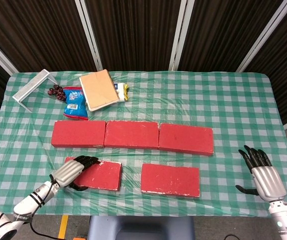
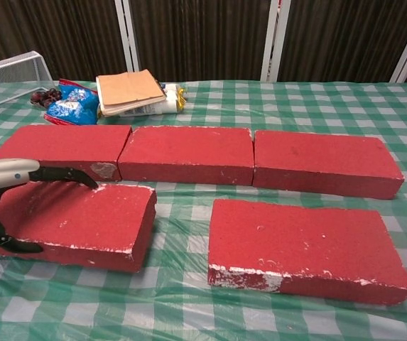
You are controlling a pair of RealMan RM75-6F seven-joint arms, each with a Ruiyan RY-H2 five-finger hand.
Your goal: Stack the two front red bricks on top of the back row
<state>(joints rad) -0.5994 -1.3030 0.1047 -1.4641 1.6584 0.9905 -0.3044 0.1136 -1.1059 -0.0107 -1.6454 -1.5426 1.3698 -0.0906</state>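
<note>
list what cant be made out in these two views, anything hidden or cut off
- Left hand gripping the front left brick: chest view cuts it at the left edge; its palm side is hidden in both.
- Whether that brick is clear of the table: cannot tell.
- Right hand: head view only.
- Dark items beside the blue packet: too small to identify.
</note>
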